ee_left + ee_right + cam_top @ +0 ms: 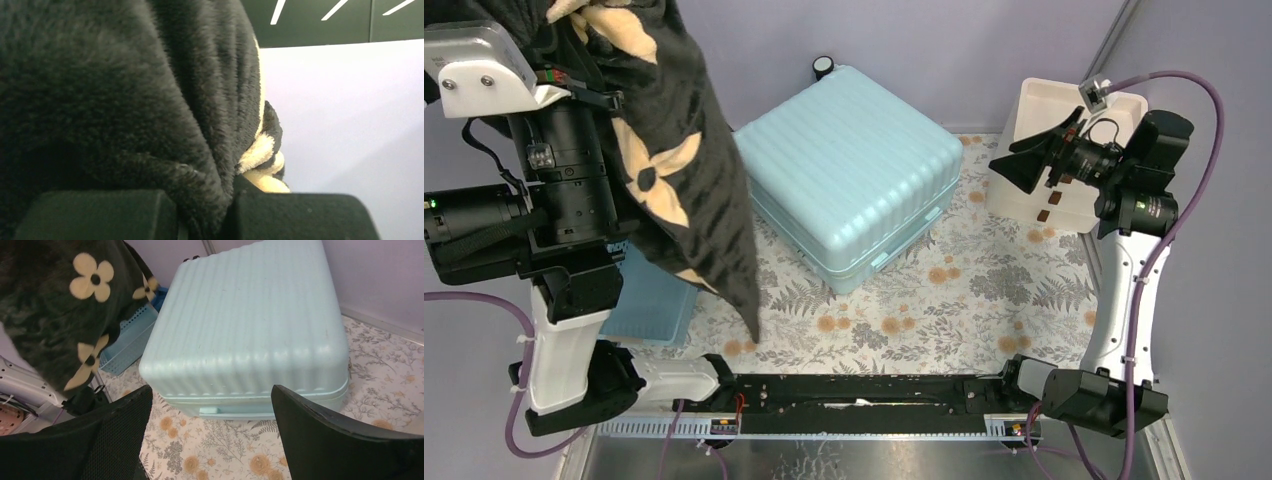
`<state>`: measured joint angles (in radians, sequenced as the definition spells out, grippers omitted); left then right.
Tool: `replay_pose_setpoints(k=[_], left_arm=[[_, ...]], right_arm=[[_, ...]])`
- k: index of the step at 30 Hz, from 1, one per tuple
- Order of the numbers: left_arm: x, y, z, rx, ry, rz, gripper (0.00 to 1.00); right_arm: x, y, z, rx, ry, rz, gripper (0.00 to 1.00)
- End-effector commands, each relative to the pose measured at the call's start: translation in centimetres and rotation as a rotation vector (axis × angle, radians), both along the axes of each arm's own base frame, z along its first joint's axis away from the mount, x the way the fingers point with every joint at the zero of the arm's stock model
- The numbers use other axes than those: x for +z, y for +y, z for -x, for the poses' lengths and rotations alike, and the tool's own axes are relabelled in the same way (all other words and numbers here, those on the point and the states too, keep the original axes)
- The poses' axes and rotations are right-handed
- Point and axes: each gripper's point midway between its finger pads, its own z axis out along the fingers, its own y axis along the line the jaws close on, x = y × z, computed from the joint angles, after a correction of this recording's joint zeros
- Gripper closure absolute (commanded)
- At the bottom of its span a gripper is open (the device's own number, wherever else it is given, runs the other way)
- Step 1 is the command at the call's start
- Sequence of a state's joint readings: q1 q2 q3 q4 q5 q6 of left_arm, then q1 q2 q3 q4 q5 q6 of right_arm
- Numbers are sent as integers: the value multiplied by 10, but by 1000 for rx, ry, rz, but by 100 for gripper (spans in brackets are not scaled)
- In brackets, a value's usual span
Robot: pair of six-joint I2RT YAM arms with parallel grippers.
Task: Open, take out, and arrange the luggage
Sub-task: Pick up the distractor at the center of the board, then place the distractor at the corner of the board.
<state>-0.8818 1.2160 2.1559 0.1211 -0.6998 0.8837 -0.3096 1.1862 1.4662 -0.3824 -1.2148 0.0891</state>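
Since the luggage (849,170) lies flat and closed on the flowered tabletop (984,290), towards the back and a little left of the middle, its opening is, as I judge, not yet done. Its ribbed lid is up and one wheel shows at the far corner. In the right wrist view a small tab sits on the seam of the side that faces the right arm.

Just beside the luggage on the left hangs a black cloth (674,150) with cream flowers. The left claw (200,220) is narrow and pinches this cloth at its top, high above the tabletop. The low end of the cloth hangs between the luggage and the basket (649,300); I cannot tell whether it touches either of them.

The step in hand seems to be to put the cloth away. To do it well, the left arm should move away from the luggage before it goes down, so that the cloth does not fall over the lid and hide the seam. It should lower slowly, let the fabric fold onto itself, and release only when most of it rests.

The right claw (211,392) stands wide and holds nothing, near the open cream bin, well apart from the luggage and pointing at it. It is better for it to wait there until the cloth is down.
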Motion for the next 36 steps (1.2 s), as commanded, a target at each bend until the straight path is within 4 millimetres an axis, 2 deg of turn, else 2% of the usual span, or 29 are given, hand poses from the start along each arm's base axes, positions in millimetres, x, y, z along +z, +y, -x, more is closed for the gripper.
replay_pose_setpoints(k=[1,8,13,15,17,19,21,22,25,28,32,36], left_arm=[[34,42,46,67,-237,121,100],[31,17,33,97,-240,76,100],[27,-8,13,125,-196,8,100],[23,-12,-4,147,-182,-3,100],[15,2,-40,186,-155,-7,100],[-4,22,-73,235,-121,-4,100],[-20,43,-93,282,-106,27,100],[-27,60,-101,311,-98,47,100],[-42,89,-125,332,-81,79,100],[-42,101,-143,296,-93,33,100],[-32,99,-167,232,-133,-29,100],[-34,105,-194,227,-190,-53,100]], right_arm=[[-8,6,-2,13,-6,28,4],[-21,8,-3,25,15,23,4],[-26,10,-1,36,21,21,4],[-27,11,1,40,23,20,4],[-29,11,2,45,25,18,4],[-30,12,4,48,27,18,4],[-32,12,6,50,30,21,4],[-33,13,7,52,39,18,4],[-37,12,7,61,36,41,4],[-42,10,3,65,48,48,4],[-50,10,-1,69,66,37,4],[-58,10,-1,69,79,31,4]])
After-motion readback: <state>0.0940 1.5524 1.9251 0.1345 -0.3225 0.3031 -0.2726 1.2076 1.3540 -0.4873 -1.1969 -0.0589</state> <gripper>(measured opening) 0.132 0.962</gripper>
